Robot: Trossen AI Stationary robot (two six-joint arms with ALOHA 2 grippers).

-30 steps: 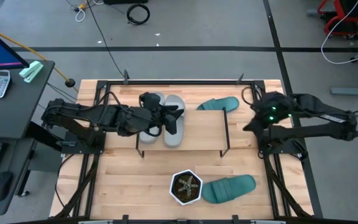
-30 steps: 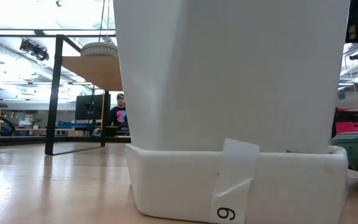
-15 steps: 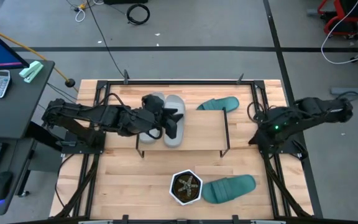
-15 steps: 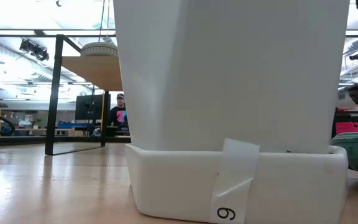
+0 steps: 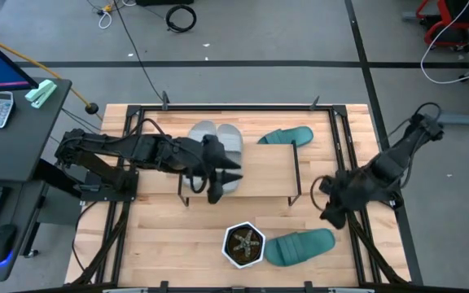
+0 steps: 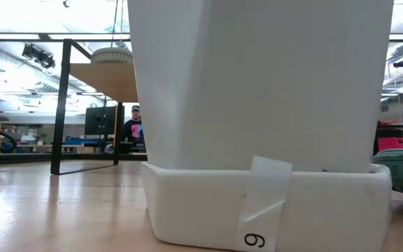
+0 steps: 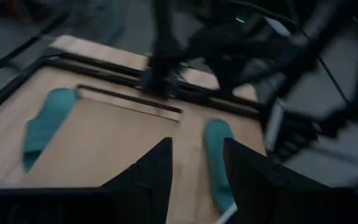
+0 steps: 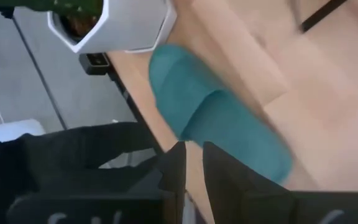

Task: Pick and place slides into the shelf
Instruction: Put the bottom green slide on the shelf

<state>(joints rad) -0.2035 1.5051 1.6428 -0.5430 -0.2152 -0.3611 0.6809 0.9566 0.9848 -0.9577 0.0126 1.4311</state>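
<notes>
We are looking at a wooden bench (image 5: pixel 153 244) ringed by grey floor. Nearest the front edge, a hexagonal potted plant (image 5: pixel 243 245) is sitting just beside a teal slide (image 5: pixel 300 246). The right gripper (image 5: pixel 330 213) is hanging high up, behind that slide's right end, its jaws nearly closed and holding nothing. Mid-bench, the left gripper (image 5: pixel 221 174) is hovering over the shelf (image 5: pixel 267 167), jaws parted and empty. Two grey slides (image 5: pixel 218 140) are lying side by side at the shelf's left end. Toward the back edge, a second teal slide (image 5: pixel 287 136) is poking out from under the shelf.
</notes>
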